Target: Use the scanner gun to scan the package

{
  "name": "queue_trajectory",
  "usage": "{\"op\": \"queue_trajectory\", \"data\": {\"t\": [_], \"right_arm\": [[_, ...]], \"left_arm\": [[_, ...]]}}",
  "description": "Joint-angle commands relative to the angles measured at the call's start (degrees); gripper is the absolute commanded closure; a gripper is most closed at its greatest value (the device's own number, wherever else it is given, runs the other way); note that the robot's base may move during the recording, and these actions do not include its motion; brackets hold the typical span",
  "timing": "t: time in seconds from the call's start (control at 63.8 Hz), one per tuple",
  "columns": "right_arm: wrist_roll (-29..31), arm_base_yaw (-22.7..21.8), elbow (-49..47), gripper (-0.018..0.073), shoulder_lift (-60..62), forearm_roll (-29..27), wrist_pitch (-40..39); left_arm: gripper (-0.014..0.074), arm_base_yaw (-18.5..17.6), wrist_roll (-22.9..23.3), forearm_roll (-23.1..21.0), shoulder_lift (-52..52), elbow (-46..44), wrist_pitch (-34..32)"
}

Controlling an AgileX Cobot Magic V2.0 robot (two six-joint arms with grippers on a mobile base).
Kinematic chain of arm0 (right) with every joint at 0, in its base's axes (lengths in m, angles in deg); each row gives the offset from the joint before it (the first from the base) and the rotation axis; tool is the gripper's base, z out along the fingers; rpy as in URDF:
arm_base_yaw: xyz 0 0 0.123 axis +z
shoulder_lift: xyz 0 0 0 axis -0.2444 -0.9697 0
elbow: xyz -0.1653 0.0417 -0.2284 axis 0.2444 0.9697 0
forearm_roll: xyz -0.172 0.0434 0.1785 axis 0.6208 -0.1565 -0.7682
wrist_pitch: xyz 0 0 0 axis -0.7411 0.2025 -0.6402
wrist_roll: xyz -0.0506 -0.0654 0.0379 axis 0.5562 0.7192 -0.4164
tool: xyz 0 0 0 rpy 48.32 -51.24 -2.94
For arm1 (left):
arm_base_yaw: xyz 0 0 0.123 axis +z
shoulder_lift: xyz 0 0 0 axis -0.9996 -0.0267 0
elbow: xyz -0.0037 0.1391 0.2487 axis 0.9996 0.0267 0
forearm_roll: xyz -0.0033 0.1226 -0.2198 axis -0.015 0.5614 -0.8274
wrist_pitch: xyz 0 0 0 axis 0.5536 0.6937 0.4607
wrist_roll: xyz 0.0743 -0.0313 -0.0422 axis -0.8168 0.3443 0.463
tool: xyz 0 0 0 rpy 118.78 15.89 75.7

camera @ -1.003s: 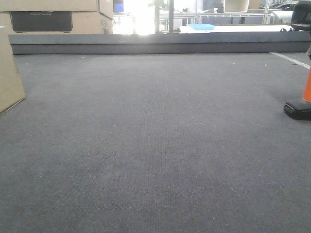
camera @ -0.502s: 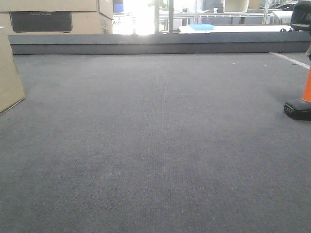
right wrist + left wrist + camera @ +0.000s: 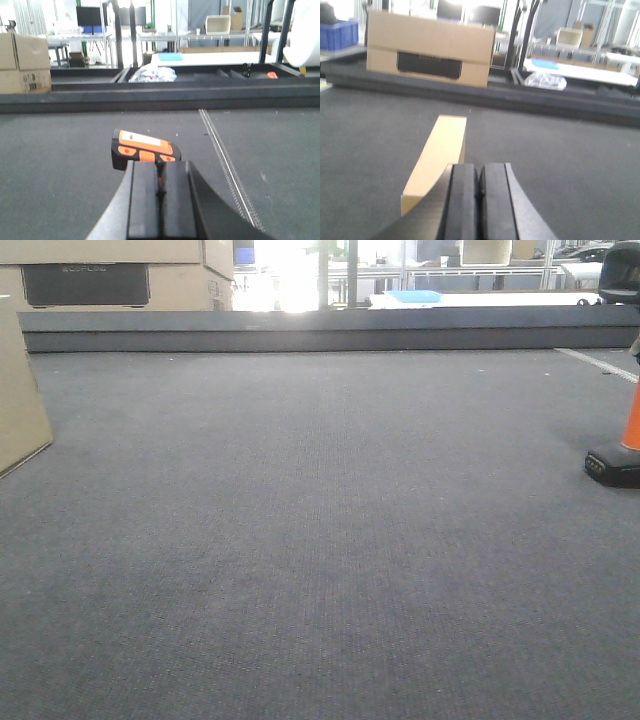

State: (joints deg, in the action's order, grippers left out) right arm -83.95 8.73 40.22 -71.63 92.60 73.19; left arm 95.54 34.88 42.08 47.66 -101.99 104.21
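In our right wrist view the right gripper (image 3: 160, 200), pads pressed together and empty, points at the scanner gun (image 3: 144, 148), just ahead at 12 o'clock, so we judge this arm nearer it. Our left gripper (image 3: 479, 200), likewise closed on nothing, faces the package (image 3: 437, 160), its long axis running away toward 12 o'clock.

A grey mat (image 3: 320, 540) covers the work surface. Taking the mat as the landmark: the package (image 3: 20, 400) stands on its left edge, the scanner gun (image 3: 620, 440) stands on its right edge, well apart from the package. A low ledge (image 3: 320, 330) runs along the mat's far side. Behind that ledge, at the far left, sit stacked cartons (image 3: 120, 275).
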Motion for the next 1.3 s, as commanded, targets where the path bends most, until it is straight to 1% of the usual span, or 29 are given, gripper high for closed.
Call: {"op": "queue_trajectory", "data": {"t": [0.0, 0.674, 0.721, 0.768, 0.799, 0.846, 0.862, 0.909, 0.94, 1.034, 1.144, 1.175, 1.285], "right_arm": [[0.3, -0.1, -0.3, 0.0727, 1.0, 0.7, -1.3], [0.3, -0.1, -0.2, 0.0727, 1.2, 0.2, -1.7], [0.3, -0.1, 0.3, 0.0727, 1.2, -1.1, -1.9], [0.5, -0.1, 1.4, 0.0727, 1.4, -3.9, -3.0], [3.0, -0.1, 2.8, 0.0727, 1.6, -4.8, -4.0], [10.7, 0.0, 4.8, 0.0727, 2.3, -7.1, -6.2], [14.5, 0.2, 5.9, 0.0727, 2.7, -9.2, -7.4], [21.0, 0.9, 8.3, 0.0727, 3.8, -15.5, -8.7], [22.5, 1.2, 9.7, 0.0727, 4.6, -17.5, -8.7], [22.1, 2.0, 12.5, 0.0727, 7.3, -14.6, -7.1], [14.7, 2.0, 16.4, 0.0727, 10.1, -10.6, -10.0], [14.0, 2.0, 17.6, 0.0727, 10.6, -9.7, -11.2], [13.8, 2.0, 21.9, 0.0727, 10.6, -9.7, -14.6]], "left_arm": [[0.0707, 0.2, 0.4, -0.4, 1.9, 0.0, -0.7], [0.0707, 0.2, 0.4, -0.4, 2.7, 0.0, -1.0], [0.0707, 0.2, 0.4, -0.4, 2.7, 0.0, -1.0], [0.0707, 0.2, 0.4, -0.4, 2.7, 0.0, -1.0], [0.0707, 0.2, 0.4, -0.4, 2.7, 0.0, -1.0], [0.0707, 0.2, 0.4, -0.4, 2.7, 0.0, -1.0], [0.0707, 0.2, 0.4, -0.4, 2.7, 0.0, -1.0], [0.0707, 0.2, 0.4, -0.4, 2.7, 0.0, -1.0], [0.0707, 0.2, 0.4, -0.4, 2.7, 0.0, -1.0], [0.0707, 0.2, 0.4, -0.4, 2.7, 0.0, -1.0], [0.0707, 0.2, 0.4, -0.4, 2.7, 0.0, -1.0], [0.0707, 0.2, 0.4, -0.4, 2.7, 0.0, -1.0], [0.0707, 0.2, 0.4, -0.4, 2.7, 0.0, -1.0]]}}
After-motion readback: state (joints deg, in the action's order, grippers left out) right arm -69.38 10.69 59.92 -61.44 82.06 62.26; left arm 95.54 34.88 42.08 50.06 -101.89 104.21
